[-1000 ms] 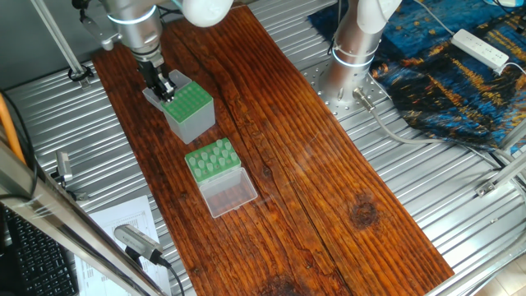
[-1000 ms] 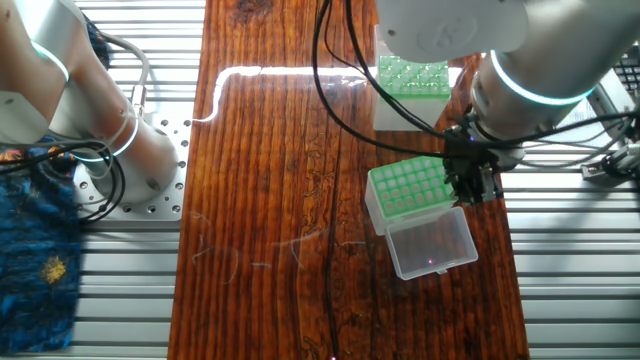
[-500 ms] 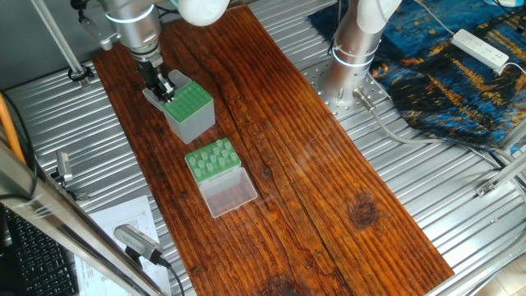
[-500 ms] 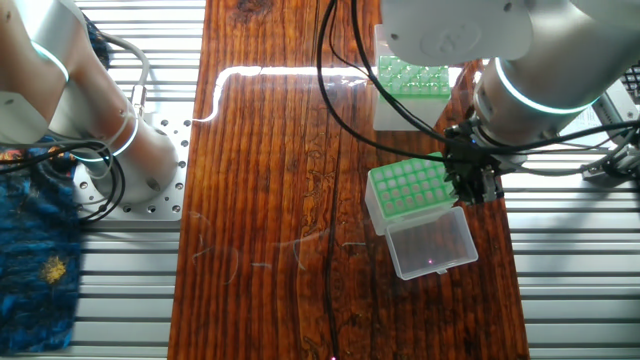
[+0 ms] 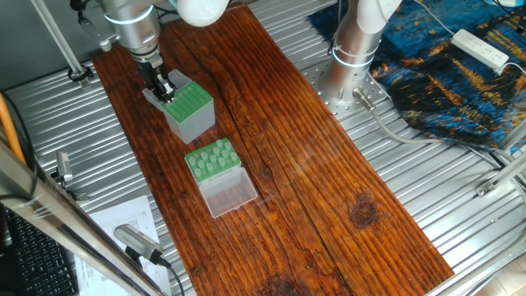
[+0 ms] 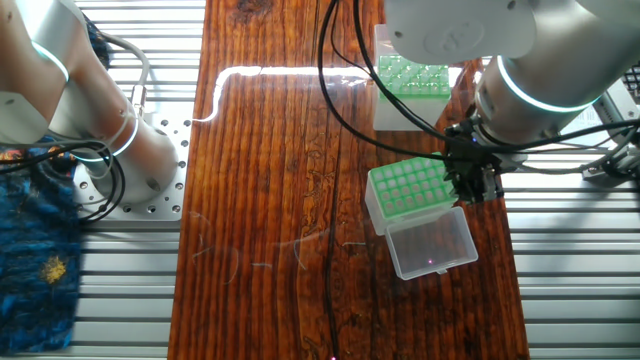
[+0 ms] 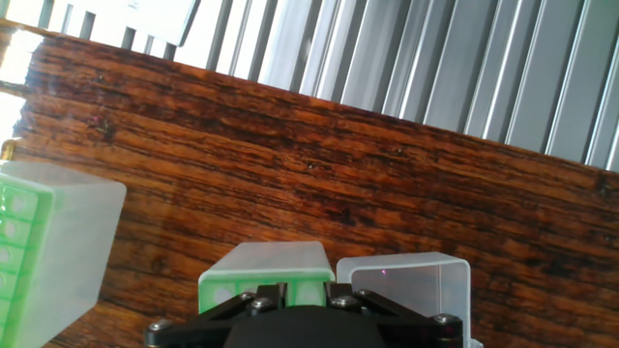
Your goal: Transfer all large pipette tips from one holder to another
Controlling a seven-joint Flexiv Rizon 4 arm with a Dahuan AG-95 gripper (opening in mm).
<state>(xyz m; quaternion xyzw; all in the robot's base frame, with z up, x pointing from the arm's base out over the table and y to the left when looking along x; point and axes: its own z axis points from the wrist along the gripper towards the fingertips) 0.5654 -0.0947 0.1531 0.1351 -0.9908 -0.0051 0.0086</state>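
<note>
The taller grey-sided holder (image 5: 194,105) with its green hole plate stands at the far end of the wooden board. Its clear lid (image 6: 431,244) lies open beside it. My gripper (image 5: 162,87) is down at the holder's edge nearest that lid, with its fingers at the top plate (image 6: 405,188). In the hand view the gripper (image 7: 304,288) shows a narrow gap over the green plate (image 7: 259,273); no tip is visible between the fingers. Several large pipette tips (image 5: 211,156) stand in the low green rack (image 5: 197,168), whose clear lid (image 5: 228,193) is open.
A second robot arm's base (image 5: 353,41) stands on the ribbed metal table to the board's right, with a blue cloth (image 5: 448,78) and a power strip (image 5: 481,48) beyond. Papers (image 5: 123,220) lie at the near left. The low rack (image 6: 412,78) sits close to the holder.
The arm shifted very slightly over the first half second and has been still since. Holder, rack and tips are where they were.
</note>
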